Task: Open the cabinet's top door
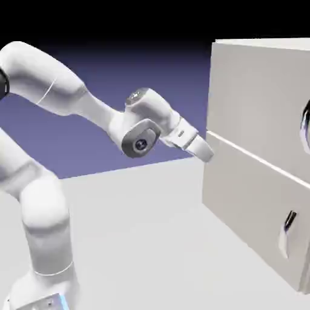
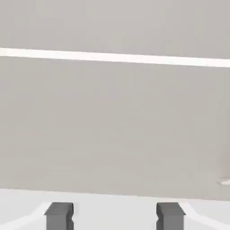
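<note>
At the left edge of the large off-white boxy cabinet [image 1: 254, 151], your gripper [image 1: 204, 149] is hovering with jaws apart and empty, while the stiff, likely heavy top door [image 1: 260, 97] is offering only its curved silvery handle [image 1: 304, 126] to grasp.

We see even, soft rendered light, no hard shadows. Backdrop [image 1: 121, 91] fades from black at top to blue-violet lower down. Cabinet [image 1: 254, 121] front flat pale grey, seam [image 2: 112, 57] glowing bright white. Edges slightly jagged, low-resolution. Hand view washed-out, low contrast; finger tips [image 2: 59, 215] darkest tone.
</note>
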`<act>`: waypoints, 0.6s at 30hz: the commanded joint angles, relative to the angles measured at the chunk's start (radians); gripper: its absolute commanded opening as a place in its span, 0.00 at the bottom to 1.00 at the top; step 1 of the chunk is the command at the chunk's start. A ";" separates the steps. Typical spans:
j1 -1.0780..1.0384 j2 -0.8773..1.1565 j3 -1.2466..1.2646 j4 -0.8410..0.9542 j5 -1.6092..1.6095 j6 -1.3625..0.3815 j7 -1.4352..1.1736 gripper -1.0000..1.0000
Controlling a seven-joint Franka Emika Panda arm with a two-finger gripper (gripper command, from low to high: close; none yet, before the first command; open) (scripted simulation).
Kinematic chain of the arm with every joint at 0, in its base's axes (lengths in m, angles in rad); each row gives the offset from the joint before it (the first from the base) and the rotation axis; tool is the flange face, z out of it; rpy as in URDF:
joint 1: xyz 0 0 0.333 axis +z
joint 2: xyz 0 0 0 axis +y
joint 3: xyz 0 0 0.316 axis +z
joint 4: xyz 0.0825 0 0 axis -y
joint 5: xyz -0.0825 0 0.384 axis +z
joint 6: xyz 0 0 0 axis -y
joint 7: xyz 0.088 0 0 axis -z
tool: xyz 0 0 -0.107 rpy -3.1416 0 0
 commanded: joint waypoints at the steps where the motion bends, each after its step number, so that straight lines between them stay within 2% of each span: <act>1: 0.019 -0.007 -0.020 0.013 -0.044 0.000 0.030 0.50; 18: 0.336 -0.120 -0.368 0.234 -0.783 0.008 0.530 0.50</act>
